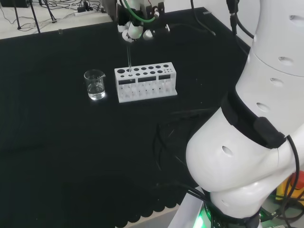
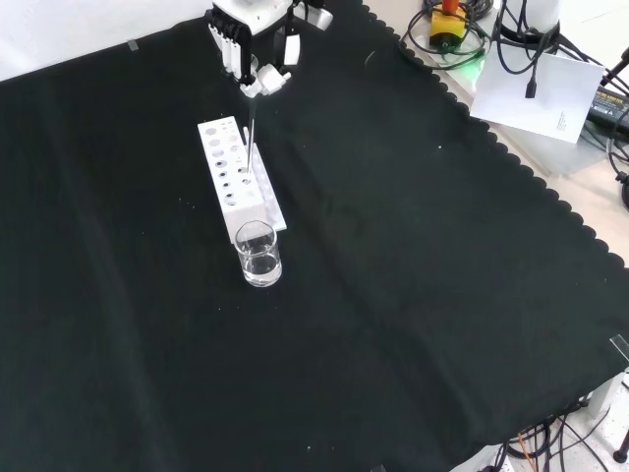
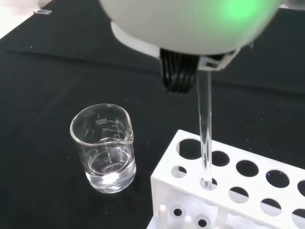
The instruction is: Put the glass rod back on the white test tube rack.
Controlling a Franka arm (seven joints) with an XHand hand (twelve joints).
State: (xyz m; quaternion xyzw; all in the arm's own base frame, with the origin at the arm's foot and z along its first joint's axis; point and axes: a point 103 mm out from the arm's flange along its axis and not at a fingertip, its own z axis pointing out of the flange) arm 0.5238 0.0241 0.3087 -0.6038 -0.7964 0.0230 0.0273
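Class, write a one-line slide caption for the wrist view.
Glass rod lowered into a hole of the white rack, beside a beaker.

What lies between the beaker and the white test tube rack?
Nothing: in the head view a narrow strip of bare black cloth separates the beaker from the white test tube rack. The wrist view shows the same gap.

In the wrist view the blurred white hand is covering the top of the glass rod, so where the fingers are meeting it is staying hidden. The white test tube rack is running off that picture's edge. In the head view the rod is showing as a thin line running down into a hole.
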